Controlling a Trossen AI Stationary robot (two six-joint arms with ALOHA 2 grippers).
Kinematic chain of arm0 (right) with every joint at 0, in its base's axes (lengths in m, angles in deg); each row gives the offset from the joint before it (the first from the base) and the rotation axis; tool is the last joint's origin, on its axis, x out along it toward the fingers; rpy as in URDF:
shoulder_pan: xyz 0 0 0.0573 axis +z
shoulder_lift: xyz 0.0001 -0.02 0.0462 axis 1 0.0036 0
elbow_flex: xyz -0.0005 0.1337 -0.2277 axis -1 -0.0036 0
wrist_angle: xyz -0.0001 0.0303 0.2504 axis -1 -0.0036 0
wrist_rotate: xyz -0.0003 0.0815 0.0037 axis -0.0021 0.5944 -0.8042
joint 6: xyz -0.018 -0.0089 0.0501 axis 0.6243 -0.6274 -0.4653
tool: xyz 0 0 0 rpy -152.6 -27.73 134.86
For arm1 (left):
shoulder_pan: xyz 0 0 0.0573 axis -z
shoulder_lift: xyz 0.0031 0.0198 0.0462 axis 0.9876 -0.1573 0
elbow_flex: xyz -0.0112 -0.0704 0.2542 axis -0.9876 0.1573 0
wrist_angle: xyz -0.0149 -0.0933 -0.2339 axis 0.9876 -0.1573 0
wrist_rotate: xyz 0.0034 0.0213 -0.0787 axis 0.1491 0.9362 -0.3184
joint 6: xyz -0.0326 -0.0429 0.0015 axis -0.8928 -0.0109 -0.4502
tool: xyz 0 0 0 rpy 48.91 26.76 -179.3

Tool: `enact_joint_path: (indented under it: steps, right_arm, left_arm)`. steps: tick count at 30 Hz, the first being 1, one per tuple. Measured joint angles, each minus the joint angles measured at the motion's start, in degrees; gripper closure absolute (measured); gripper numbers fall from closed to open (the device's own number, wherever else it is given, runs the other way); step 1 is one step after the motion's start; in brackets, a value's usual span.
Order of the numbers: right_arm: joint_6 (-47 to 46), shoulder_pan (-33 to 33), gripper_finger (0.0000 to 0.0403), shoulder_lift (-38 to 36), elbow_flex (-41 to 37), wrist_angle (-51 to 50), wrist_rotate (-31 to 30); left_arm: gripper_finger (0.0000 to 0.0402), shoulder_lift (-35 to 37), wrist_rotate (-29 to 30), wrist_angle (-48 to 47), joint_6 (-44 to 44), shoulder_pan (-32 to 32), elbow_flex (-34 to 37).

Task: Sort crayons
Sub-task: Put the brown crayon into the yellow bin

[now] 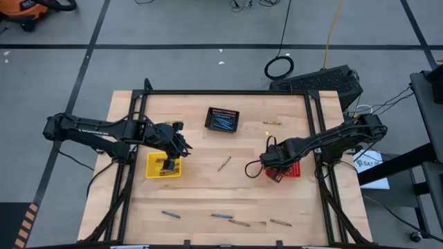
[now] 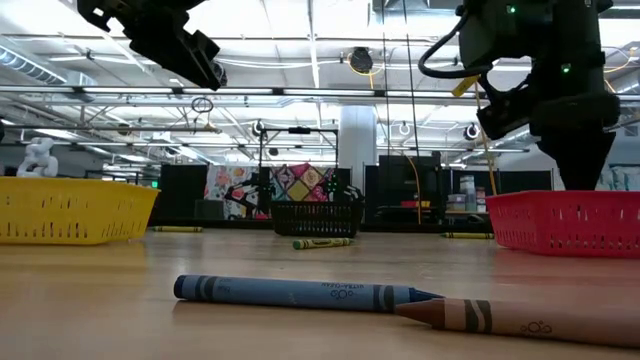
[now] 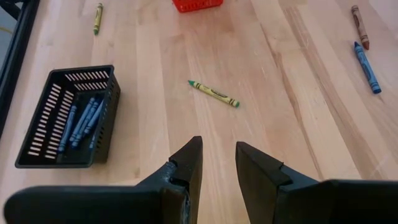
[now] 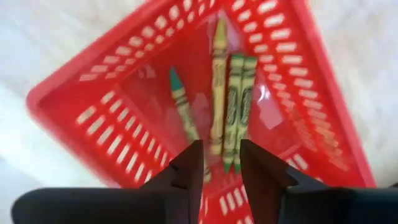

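Over the yellow basket (image 1: pixel 164 167) on the left the left claw (image 1: pixel 181 144) is held with its two dark fingers a small gap apart and nothing between them. Ahead of that claw a black mesh basket (image 3: pixel 38 121) is seen with blue crayons (image 3: pixel 79 121) lying in it, and a lone green crayon (image 3: pixel 214 93) lies on bare wood between the two claws. Nearer the front edge, well apart from both claws, a blue crayon (image 2: pixel 300 292) and a brown crayon (image 2: pixel 520 318) lie tip to tip, with other strays beside them. On the right the right claw (image 1: pixel 275 163) hangs over the red basket (image 4: pixel 74 81), fingers parted and empty; directly below it several green crayons (image 4: pixel 231 106) rest on the basket floor.

The crayons are judged light and stiff but easily snapped, with smooth paper wraps and waxy cone tips; being round, they can be expected to roll. A hold across the middle of the wrapped barrel, with the fingers set square to its length, is judged best. The baskets are of rigid plastic mesh with slotted walls, and the table (image 1: pixel 201 194) is of pale planked wood
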Motion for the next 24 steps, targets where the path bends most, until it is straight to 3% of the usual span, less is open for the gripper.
enact_joint_path:
  steps: [12, 24]
  right_arm:
    - [-6.03, 1.35, 0.0298, -0.02, 11.96, -5.27, 2.36]
    - [-23.60, 17.63, 0.0298, -0.02, 12.35, 1.73, 5.23]
  left_arm:
    - [0.0301, 0.00, 0.00, 0.17, 0.02, 0.00, 0.00]
    - [0.0301, 0.00, 0.00, 0.00, 0.09, 0.00, 0.00]
